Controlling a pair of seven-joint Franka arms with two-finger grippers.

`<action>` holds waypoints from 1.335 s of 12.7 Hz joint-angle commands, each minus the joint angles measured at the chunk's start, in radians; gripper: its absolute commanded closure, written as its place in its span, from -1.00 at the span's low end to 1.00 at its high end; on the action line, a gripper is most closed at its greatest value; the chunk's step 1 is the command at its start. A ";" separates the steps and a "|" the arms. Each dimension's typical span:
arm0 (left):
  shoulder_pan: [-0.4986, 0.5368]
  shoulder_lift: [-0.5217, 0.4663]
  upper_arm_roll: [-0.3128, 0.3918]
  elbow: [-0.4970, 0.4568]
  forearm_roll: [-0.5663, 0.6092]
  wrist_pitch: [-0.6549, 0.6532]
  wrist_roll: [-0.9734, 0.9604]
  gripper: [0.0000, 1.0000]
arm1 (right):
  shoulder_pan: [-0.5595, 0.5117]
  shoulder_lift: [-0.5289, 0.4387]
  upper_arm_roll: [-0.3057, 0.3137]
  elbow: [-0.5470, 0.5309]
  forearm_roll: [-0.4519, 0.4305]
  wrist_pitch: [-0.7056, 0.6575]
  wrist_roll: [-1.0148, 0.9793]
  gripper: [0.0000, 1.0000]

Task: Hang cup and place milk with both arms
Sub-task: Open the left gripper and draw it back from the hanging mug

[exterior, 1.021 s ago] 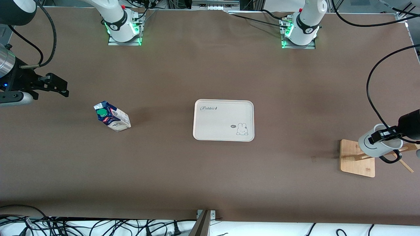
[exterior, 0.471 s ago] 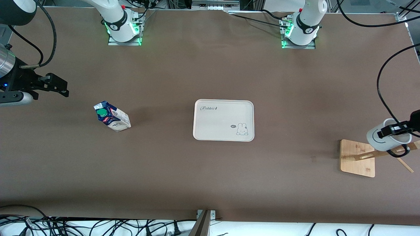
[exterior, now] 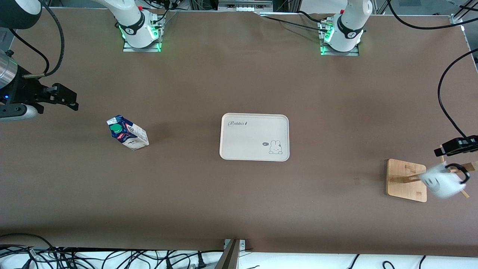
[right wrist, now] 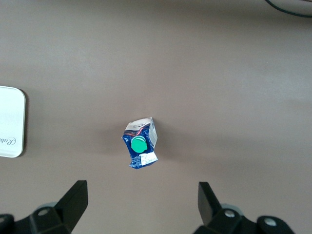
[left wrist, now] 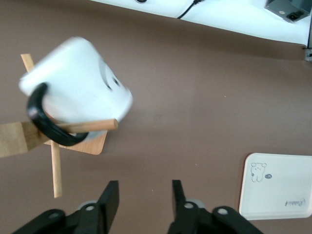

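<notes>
Two grippers reach you in the front view: the left gripper (exterior: pixel 453 146) sits above the cup (exterior: pixel 442 182), which hangs blurred on the wooden rack (exterior: pixel 407 180); the right gripper (exterior: pixel 61 98) waits (spread wide, empty) over bare table toward the right arm's end. Left wrist view shows you parted, empty fingers (left wrist: pixel 109 200) and the handle (left wrist: pixel 46 124) looped over a peg (left wrist: pixel 90 126). Right wrist view shows the milk (right wrist: pixel 140 143) upright on the table.

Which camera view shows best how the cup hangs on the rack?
The left wrist view: the cup's black handle loops over a wooden peg, close up. The front view shows the cup small at the table's edge. The right wrist view lacks it.
</notes>
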 commanded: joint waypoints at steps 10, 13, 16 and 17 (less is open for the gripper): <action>-0.207 -0.125 -0.043 -0.004 0.205 -0.199 -0.155 -1.00 | 0.007 0.009 -0.005 0.023 -0.008 -0.006 0.010 -1.00; -0.208 -0.126 -0.047 -0.010 0.195 -0.210 -0.209 -1.00 | 0.005 0.009 -0.005 0.023 -0.008 -0.006 0.010 -1.00; -0.208 -0.130 -0.039 -0.003 0.210 -0.311 -0.101 -1.00 | 0.005 0.009 -0.005 0.023 -0.008 -0.006 0.010 -1.00; -0.208 -0.130 -0.036 -0.001 0.211 -0.330 -0.028 -1.00 | 0.005 0.009 -0.005 0.023 -0.008 -0.006 0.010 -1.00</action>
